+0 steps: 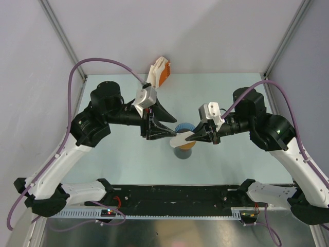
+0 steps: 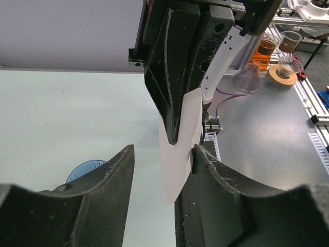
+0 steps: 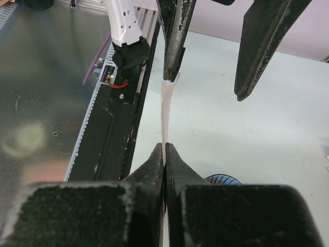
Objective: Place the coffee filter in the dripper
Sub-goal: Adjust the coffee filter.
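Dripper mostly hidden under coffee filter, inside unseen; right hand clamped on it, left hand fingers apart.

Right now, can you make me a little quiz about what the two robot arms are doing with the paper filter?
1. True or false: the right gripper is shut on the white coffee filter.
2. Pick one. The left gripper is: A) lying flat on the table; B) open, with a finger on either side of the filter; C) shut tight with nothing in it.
3. Short answer: is the filter inside the blue dripper yet?

Key: 1. True. 2. B. 3. No, it is held in the air above the dripper.
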You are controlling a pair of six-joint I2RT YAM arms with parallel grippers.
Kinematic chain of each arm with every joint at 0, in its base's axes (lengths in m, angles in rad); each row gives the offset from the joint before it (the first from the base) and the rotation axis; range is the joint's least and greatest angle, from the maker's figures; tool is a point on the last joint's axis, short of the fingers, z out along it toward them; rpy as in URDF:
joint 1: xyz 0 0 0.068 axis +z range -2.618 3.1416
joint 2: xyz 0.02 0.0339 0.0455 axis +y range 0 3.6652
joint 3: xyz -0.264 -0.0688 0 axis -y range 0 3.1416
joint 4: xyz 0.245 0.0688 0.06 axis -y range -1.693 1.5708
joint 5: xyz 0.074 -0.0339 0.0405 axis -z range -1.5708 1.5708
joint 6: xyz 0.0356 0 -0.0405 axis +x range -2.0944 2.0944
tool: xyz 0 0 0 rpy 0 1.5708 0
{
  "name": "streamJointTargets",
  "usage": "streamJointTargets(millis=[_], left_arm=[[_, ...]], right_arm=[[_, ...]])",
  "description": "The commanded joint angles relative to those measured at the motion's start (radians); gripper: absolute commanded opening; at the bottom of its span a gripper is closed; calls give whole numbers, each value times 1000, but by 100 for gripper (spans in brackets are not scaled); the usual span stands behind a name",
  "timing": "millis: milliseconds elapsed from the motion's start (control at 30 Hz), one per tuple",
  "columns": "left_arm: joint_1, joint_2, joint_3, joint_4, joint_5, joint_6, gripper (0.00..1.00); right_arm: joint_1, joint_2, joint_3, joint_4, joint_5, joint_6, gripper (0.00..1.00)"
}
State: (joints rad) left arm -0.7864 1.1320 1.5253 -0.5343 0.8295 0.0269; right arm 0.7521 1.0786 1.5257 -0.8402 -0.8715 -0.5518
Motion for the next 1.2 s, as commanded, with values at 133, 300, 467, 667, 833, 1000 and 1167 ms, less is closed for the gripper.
streamJointTargets(millis=[133,300,467,667,833,1000,1167], left_arm=[[-13,-10,-5,16,-21,37,52],[-16,-12,-18,17,-22,48,50],[-20,-16,-29,15,-22,54,50],[-28,-27,-50,14,-23,71,51],[-32,-29,-67,9,-56,81,52],[-31,-29,-90,9,-82,90,51],[-30,-42,-138,9,-69,113,51]], right_arm=[[7,-4,27,38,9,24,0],[7,-5,27,41,11,33,0],[7,-6,30,42,14,41,0],[2,-5,32,51,20,61,0],[-4,-4,34,71,15,86,0],[-6,-11,34,75,6,89,0],[-11,-17,32,101,1,110,0]])
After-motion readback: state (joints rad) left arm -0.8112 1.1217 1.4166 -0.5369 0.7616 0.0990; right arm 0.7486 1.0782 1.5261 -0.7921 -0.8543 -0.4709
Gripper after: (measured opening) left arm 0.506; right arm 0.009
